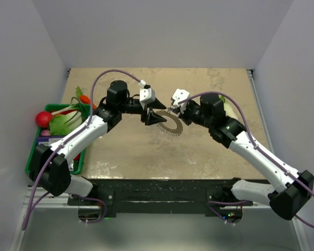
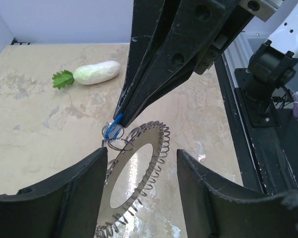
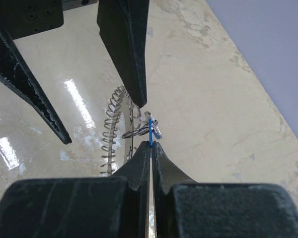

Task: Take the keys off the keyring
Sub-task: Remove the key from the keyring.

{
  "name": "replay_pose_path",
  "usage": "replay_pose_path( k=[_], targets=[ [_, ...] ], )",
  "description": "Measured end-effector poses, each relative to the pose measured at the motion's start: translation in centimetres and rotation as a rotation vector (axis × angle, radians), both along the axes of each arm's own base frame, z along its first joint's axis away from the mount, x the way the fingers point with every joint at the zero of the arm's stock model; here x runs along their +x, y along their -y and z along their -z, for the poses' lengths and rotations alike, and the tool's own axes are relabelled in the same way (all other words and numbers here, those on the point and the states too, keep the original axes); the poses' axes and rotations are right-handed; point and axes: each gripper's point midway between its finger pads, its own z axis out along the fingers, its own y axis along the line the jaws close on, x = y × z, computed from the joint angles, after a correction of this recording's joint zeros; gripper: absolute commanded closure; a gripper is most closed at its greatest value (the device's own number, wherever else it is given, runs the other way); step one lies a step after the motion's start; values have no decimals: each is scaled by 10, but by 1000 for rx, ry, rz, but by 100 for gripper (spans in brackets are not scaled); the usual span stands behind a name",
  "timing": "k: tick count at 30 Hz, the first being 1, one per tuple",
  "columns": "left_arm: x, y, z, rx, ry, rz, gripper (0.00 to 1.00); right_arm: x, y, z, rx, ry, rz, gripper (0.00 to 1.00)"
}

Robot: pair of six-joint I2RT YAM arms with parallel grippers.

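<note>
The right pincer (image 3: pixel 150 145) grips the blue key (image 3: pixel 150 133), while the left pincer (image 2: pixel 141 156) stands open astride the keyring (image 2: pixel 158 153).

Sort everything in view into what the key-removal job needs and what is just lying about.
Job in hand:
blue-headed key, pinched in the right gripper
keyring, a coiled grey loop
left gripper, open, close to the loop

Lying about:
white radish
green tray with vegetables, at the left
</note>
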Motion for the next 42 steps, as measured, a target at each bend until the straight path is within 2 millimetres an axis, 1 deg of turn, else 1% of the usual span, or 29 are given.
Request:
replay_pose_path(
  k=[4,7,11,18,24,28,36,42],
  targets=[
    [6,3,3,1,-16,-26,46,5,3,-3,8,9,39,100],
    [10,6,5,-1,-27,-44,52,7,4,-4,12,12,52,100],
    [13,12,9,-1,-44,-59,56,9,5,-6,20,19,64,100],
    [22,19,20,8,-92,-102,57,12,6,-7,23,23,79,100],
    [30,21,27,13,-139,-153,58,12,7,-8,23,26,84,100],
    [33,21,28,11,-159,-176,59,15,9,-7,22,32,99,100],
    [37,21,26,5,-167,-201,59,18,9,4,2,14,109,100],
    [37,20,27,4,-175,-207,59,19,8,6,0,11,109,100]
  ],
)
